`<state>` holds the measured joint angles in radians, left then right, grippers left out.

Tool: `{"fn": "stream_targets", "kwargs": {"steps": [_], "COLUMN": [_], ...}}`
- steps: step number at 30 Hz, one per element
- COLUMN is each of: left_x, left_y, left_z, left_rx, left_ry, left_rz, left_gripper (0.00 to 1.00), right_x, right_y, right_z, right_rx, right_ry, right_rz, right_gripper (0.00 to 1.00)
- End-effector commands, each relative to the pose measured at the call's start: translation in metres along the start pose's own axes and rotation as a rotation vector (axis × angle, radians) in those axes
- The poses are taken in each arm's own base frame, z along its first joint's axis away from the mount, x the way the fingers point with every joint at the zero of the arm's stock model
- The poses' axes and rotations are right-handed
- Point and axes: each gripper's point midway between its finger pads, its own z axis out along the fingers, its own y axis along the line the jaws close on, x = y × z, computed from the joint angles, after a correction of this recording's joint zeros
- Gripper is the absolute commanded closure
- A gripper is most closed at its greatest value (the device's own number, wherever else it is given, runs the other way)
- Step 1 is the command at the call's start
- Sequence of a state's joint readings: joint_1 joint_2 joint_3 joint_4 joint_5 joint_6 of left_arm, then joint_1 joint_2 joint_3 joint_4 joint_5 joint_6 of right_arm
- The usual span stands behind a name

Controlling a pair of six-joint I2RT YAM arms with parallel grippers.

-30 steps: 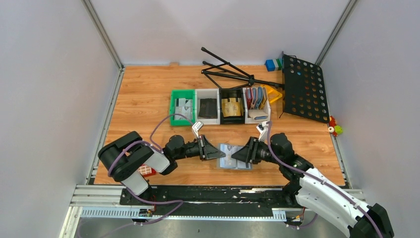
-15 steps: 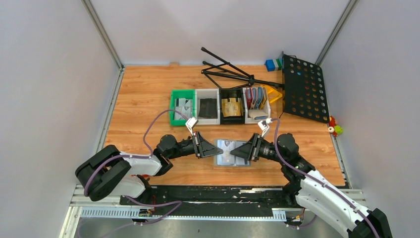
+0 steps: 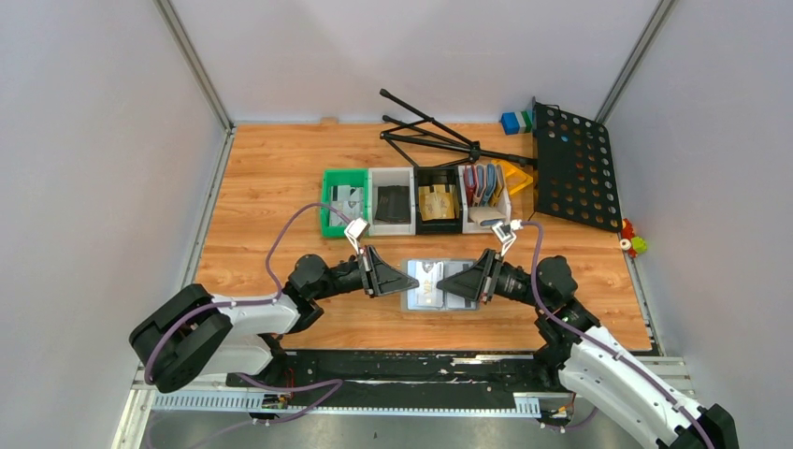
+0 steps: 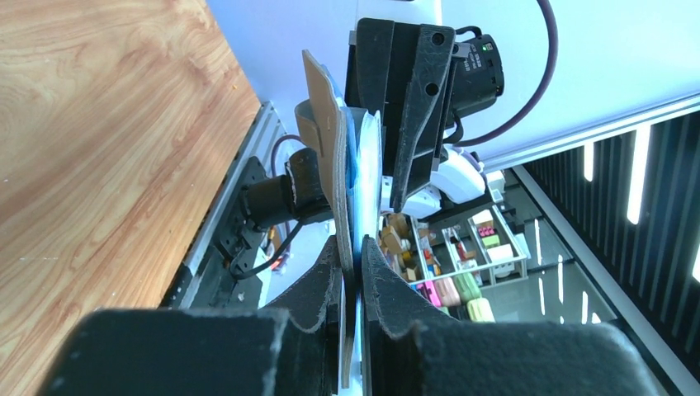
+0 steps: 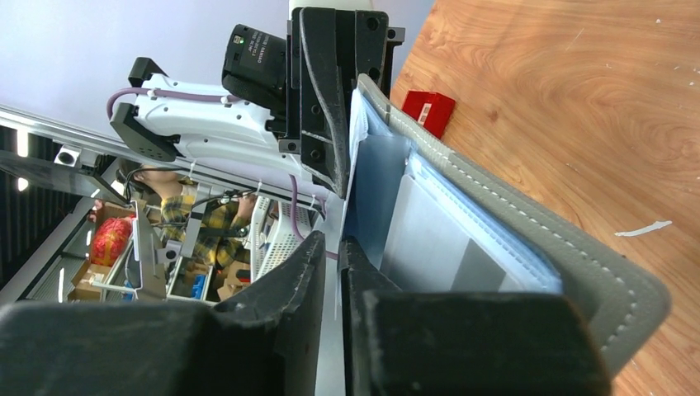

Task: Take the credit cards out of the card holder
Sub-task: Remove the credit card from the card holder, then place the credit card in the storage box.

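I read the left hand (image 3: 410, 281) as pressed together on the left flap of the card holder (image 3: 428, 299). The holder is spread open between both hands at the centre of the bench (image 3: 271, 187), near the row of bins (image 3: 416, 201). The credit cards (image 5: 433, 247) sit in its inner pockets. The right hand (image 3: 443, 283) pinches a thin pale layer on the holder's right side; I cannot tell whether it is card or pocket.

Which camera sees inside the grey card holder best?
The right wrist view: the card holder looms large, its pale pockets showing. The left wrist view shows it edge-on; the top view shows it small.
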<state>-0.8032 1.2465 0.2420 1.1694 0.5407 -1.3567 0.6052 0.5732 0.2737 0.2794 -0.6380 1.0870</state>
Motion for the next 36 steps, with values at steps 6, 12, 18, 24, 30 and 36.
{"fn": "stream_targets", "kwargs": {"steps": [6,12,18,24,30,36], "left_x": [-0.007,-0.019,-0.030,-0.034,-0.035,-0.032], "left_y": [-0.004,0.021,0.063,0.087,0.102,0.112], "left_z": [0.000,-0.018,-0.052,-0.083,-0.101,-0.115], "left_rx": [-0.015,-0.143,-0.443,-0.656,-0.758,-0.813], "left_ry": [-0.019,-0.039,-0.037,-0.038,-0.060,-0.067], "left_rz": [0.047,0.087,0.195,0.290,0.307,0.323], "left_gripper": [0.98,0.97,0.94,0.93,0.95,0.95], "right_x": [-0.004,-0.013,-0.029,-0.045,-0.064,-0.102], "right_y": [0.002,-0.032,-0.038,-0.034,-0.036,-0.036], "right_z": [0.001,-0.013,-0.024,-0.001,0.042,0.096], "right_rx": [0.037,0.262,0.354,0.352,0.315,0.323], "right_ry": [0.003,-0.063,-0.132,-0.096,-0.018,-0.024], "right_rz": [-0.018,-0.038,-0.113,-0.143,-0.137,-0.216], "right_gripper": [1.00,1.00,1.00,1.00,1.00,1.00]}}
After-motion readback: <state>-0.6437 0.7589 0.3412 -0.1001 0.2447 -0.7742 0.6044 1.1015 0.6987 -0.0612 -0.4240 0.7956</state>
